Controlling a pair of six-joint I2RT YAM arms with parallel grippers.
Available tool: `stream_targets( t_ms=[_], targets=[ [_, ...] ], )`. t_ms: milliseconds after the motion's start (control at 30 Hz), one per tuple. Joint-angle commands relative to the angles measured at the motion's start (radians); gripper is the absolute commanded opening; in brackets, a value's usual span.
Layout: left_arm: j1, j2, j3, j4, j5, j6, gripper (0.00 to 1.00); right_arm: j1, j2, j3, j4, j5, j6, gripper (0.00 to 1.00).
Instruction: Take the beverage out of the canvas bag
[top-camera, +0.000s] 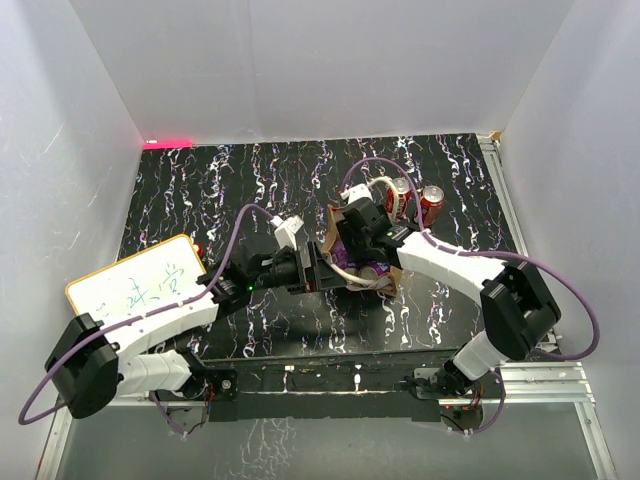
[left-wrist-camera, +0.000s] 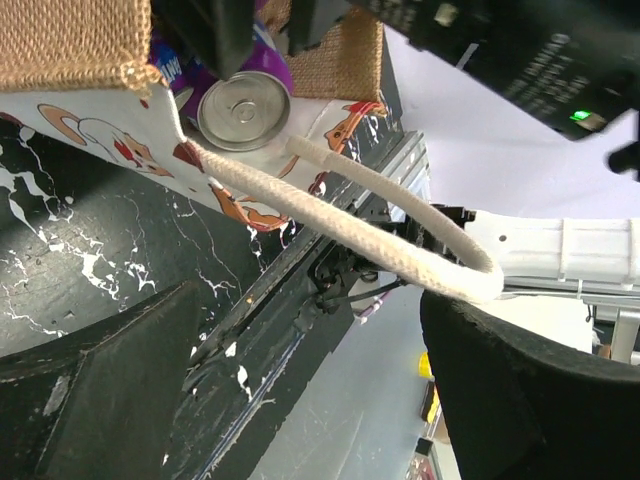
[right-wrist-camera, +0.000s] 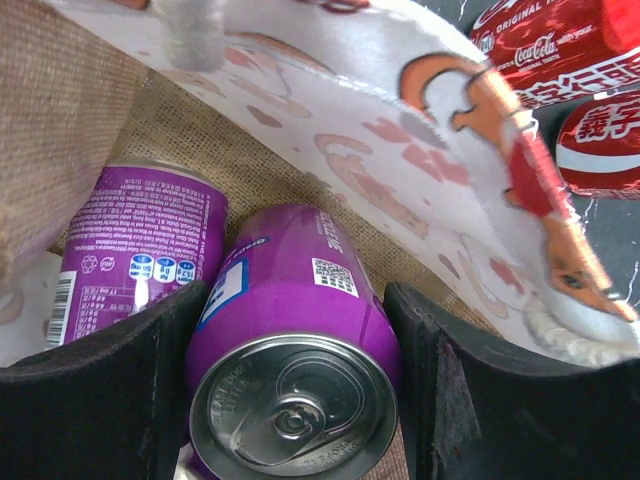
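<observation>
Black fingers (right-wrist-camera: 90, 400) of the right tool (right-wrist-camera: 297, 310) are opening around a purple can (right-wrist-camera: 290, 370), its lid toward the wrist camera. That tool is at the can deep inside the canvas bag (right-wrist-camera: 100, 110). Gripping across the round body makes sense to me: the bag stands upright on the desk (left-wrist-camera: 60, 260), so the can could be drawn straight up along the burlap and out through the opening.

Just beside this can, at nine o'clock, lies a second purple can (right-wrist-camera: 140, 250), which I take to be next in line. Past the bag's printed wall, at one o'clock, two red cans (right-wrist-camera: 560, 60) sit outside on the desk.

The left tool (left-wrist-camera: 315, 300) gapes wide and holds nothing. A cream rope handle (left-wrist-camera: 350, 225) loops across to its right finger; whether they touch I cannot tell. My guess is that it waits there to steady the bag.

The can at the right tool looks glossy violet, with white label print, a QR code and a silver pull-tab top, undented.
</observation>
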Motion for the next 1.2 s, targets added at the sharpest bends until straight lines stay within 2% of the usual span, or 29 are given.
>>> stream_targets(
  t_ms=[0, 100, 167, 467, 633, 767, 900, 1033, 1167],
  targets=[
    [-0.004, -0.063, 0.022, -0.033, -0.045, 0.038, 0.89, -0.016, -0.010, 0.031, 0.061, -0.043, 0.018, 0.74],
    [-0.004, -0.068, 0.025, -0.049, -0.048, 0.044, 0.90, -0.018, -0.023, 0.060, 0.020, -0.046, 0.028, 0.97],
    [-0.004, -0.070, 0.035, -0.059, -0.051, 0.053, 0.90, -0.024, -0.028, 0.087, -0.017, -0.064, 0.037, 0.99],
    [-0.005, -0.058, 0.104, -0.134, -0.064, 0.116, 0.91, -0.034, -0.052, 0.214, -0.226, -0.182, 0.124, 0.99],
    [-0.004, -0.056, 0.134, -0.181, -0.075, 0.150, 0.89, -0.035, -0.045, 0.220, -0.310, -0.178, 0.155, 0.99],
    [-0.004, -0.039, 0.166, -0.207, -0.073, 0.174, 0.87, -0.035, -0.059, 0.199, -0.325, -0.190, 0.116, 1.00],
    [-0.004, 0.008, 0.213, -0.213, -0.044, 0.185, 0.87, -0.034, -0.061, 0.203, -0.325, -0.218, 0.038, 0.91],
    [-0.004, 0.025, 0.249, -0.213, -0.046, 0.205, 0.90, -0.035, -0.028, 0.233, -0.345, -0.176, -0.025, 0.81],
    [-0.004, 0.037, 0.283, -0.227, -0.061, 0.229, 0.94, -0.035, 0.006, 0.266, -0.338, -0.127, -0.095, 0.81]
  ],
)
